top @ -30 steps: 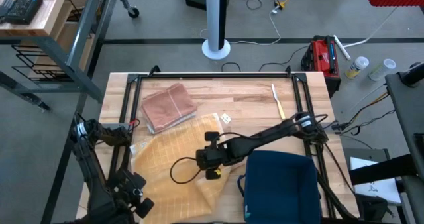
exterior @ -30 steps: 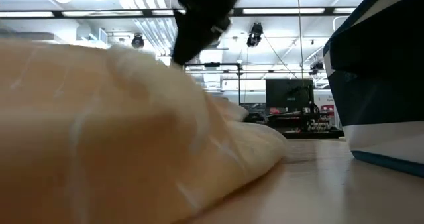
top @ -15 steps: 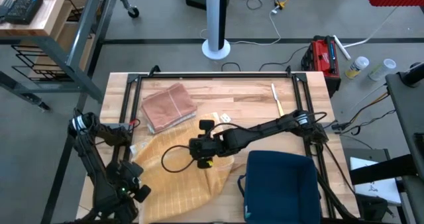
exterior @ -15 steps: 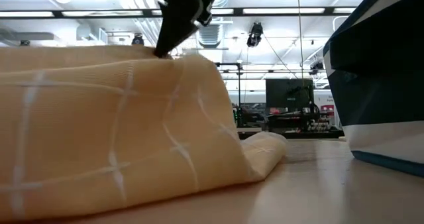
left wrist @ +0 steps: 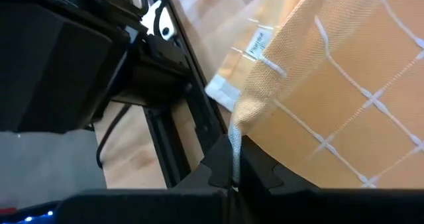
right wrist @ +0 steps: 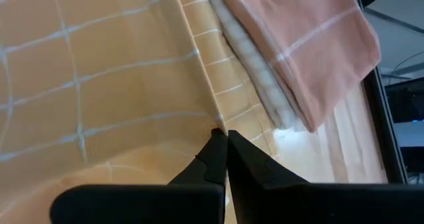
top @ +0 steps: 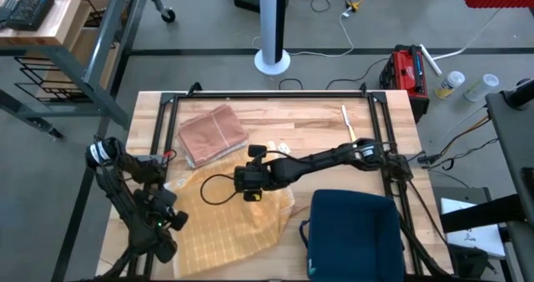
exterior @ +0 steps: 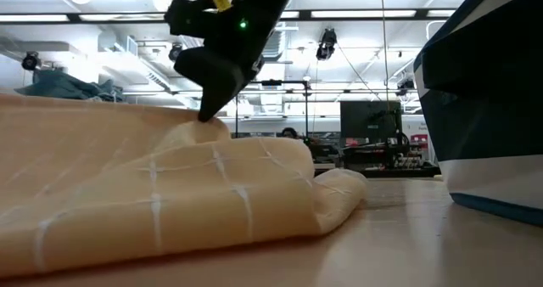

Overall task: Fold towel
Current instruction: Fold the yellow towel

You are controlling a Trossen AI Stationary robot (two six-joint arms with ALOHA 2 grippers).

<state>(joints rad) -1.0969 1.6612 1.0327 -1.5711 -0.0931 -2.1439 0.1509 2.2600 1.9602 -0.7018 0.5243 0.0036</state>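
So the big orange-yellow checked cloth towel [top: 225, 219] is lying on the left-front part of the light wooden slatted table [top: 309, 123], half doubled over on itself. In the low view you can see a thick rolled fold [exterior: 280, 194] where the top layer curves back down to the tabletop.

The right gripper [top: 247, 184] is reached way across to the middle of the table, sitting right over the towel's far edge. Its fingers are pinched together on a bit of the orange fabric; the right wrist view shows the two dark tips meeting on a crease of the cloth [right wrist: 222, 136].

The left gripper [top: 167, 232] is down at the towel's near-left side, close to the table's left edge. Its fingers are also clamped tight on the towel, with a thin hem of the cloth caught between them in the left wrist view [left wrist: 235, 159], and the fabric is lifted up off the wood there.

Just beyond the orange one there's a folded pinkish-red towel [top: 214, 133], touching or slightly overlapping its far edge. A dark blue fabric bin [top: 355, 232] sits at the front right, and a small cream-and-yellow stick-like tool [top: 349, 125] lies near the back right.
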